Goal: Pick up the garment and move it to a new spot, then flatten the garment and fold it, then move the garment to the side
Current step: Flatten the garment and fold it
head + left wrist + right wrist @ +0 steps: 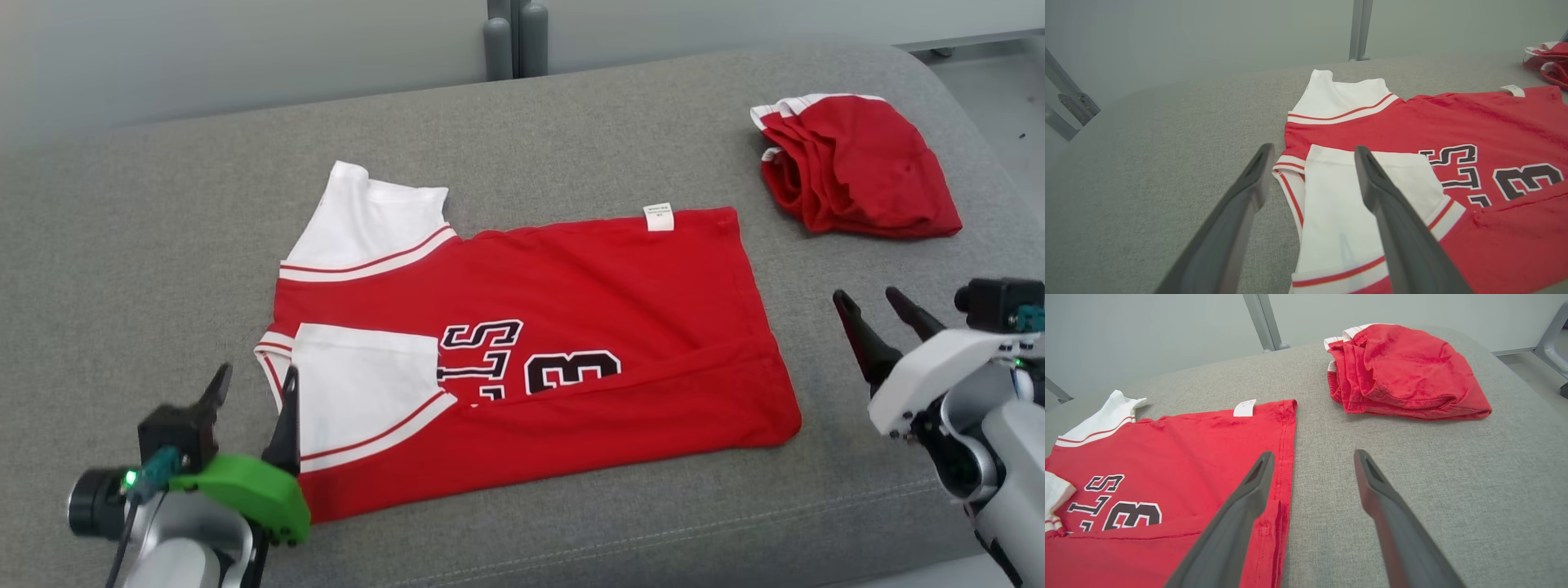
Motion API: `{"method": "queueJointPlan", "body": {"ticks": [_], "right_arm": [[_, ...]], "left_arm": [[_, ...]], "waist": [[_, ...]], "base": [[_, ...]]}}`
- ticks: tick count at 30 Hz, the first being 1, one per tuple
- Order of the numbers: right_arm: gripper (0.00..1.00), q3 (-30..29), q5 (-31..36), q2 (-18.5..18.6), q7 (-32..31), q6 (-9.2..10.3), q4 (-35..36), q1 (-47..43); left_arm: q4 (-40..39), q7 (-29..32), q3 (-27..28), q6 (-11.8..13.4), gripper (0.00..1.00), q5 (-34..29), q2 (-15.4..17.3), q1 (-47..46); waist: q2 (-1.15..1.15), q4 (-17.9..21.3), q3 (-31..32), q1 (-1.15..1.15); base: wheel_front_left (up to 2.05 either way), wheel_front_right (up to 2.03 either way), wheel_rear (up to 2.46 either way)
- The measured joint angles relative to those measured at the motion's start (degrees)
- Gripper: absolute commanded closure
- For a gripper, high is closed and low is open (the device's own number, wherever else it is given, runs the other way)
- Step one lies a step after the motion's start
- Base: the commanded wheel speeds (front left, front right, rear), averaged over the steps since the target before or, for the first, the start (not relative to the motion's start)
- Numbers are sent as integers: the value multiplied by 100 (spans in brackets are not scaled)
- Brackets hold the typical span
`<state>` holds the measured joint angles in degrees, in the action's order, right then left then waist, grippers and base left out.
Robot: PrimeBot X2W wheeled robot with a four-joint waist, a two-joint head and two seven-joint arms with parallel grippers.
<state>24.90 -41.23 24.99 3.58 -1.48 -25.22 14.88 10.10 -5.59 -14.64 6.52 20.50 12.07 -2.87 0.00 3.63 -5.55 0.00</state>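
Note:
The garment (571, 327) is a red jersey with white sleeves and black lettering, lying flat on the grey cushion with its near long edge folded up over the body. It also shows in the left wrist view (1474, 130) and the right wrist view (1180, 457). My left gripper (255, 388) (1312, 155) hovers open at the sleeve end, holding nothing. Just off the hem end, my right gripper (869, 298) (1312, 457) stands open and holds nothing.
A second red garment (857, 163) (1404, 371) lies folded in a heap at the far right of the grey cushion (163, 245). The cushion's front edge runs close below the jersey. Grey posts (514, 37) stand behind the cushion.

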Motion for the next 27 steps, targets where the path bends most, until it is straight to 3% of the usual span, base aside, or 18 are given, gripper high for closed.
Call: {"method": "queueJointPlan", "body": {"ticks": [7,15,27], "right_arm": [[0,208,204,127,-546,-153,305,845],[0,411,313,159,-1093,-270,520,1712],[0,494,347,59,-1527,-349,786,2575]], "left_arm": [[-45,695,-198,-237,0,51,-22,-1204],[375,1577,-216,-325,0,162,-114,-2561],[1074,2431,-146,-349,0,-52,180,-4214]], "waist": [[0,49,-320,0],[0,119,-861,0],[0,333,-1793,0]], "base": [[0,0,0],[0,0,0],[0,0,0]]}}
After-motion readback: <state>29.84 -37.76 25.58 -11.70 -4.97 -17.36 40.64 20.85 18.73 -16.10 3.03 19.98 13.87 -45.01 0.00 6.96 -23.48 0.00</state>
